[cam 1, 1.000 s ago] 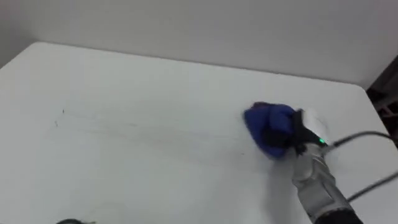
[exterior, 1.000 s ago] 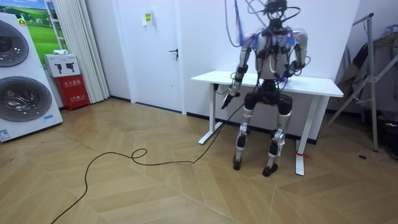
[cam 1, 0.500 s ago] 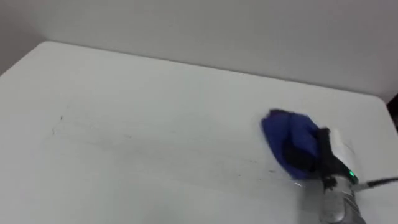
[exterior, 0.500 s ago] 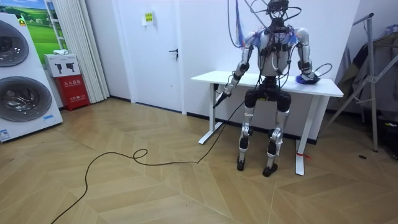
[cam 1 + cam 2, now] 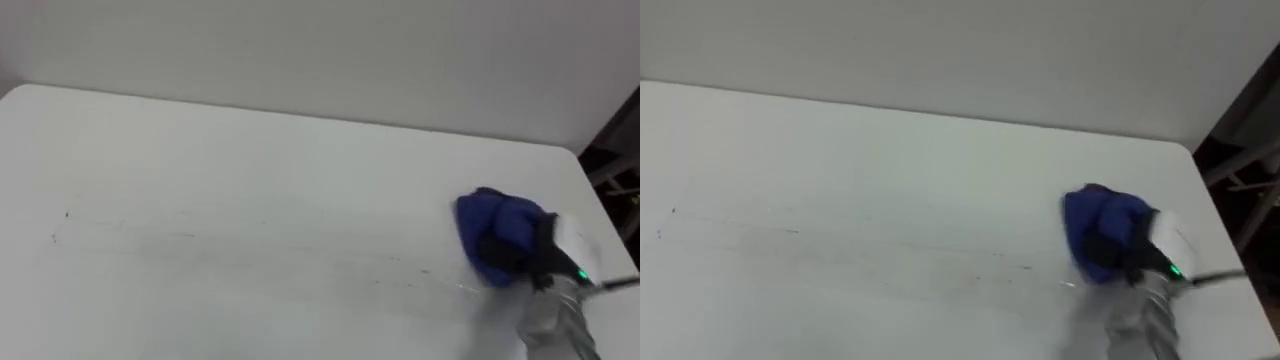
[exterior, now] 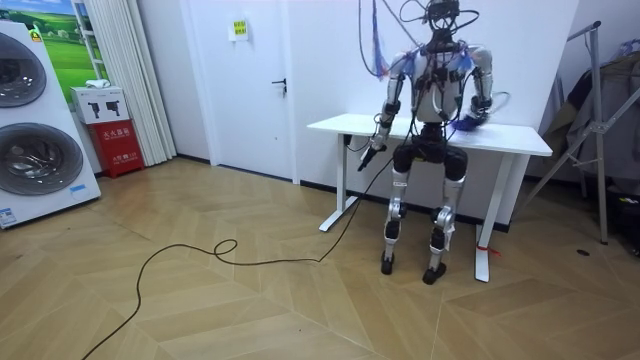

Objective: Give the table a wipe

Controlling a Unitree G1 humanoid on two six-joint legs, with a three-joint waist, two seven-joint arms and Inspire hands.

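Observation:
A bunched blue cloth (image 5: 492, 228) lies on the white table (image 5: 250, 170) near its right end. My right hand (image 5: 532, 258) comes in from the lower right, its dark fingers curled into the cloth's near side and pressing it on the tabletop. Faint dark streaks and a small mark (image 5: 67, 214) run across the table's left and middle. In the room view I stand upright at the table's (image 6: 340, 125) long side, facing the wall. There my left hand (image 6: 371, 153) hangs beside the table's edge and the cloth (image 6: 470, 122) lies on top.
The table's right edge (image 5: 598, 210) runs close to the cloth, with dark things beyond it. A white wall rises behind the table. In the room view, washing machines (image 6: 30, 130) and a red box (image 6: 118, 135) stand at its left, a metal stand (image 6: 600, 130) at its right.
My right hand has slid the blue cloth to the right along the table. The eye view has shifted as well. The left arm has swung slightly at my side.

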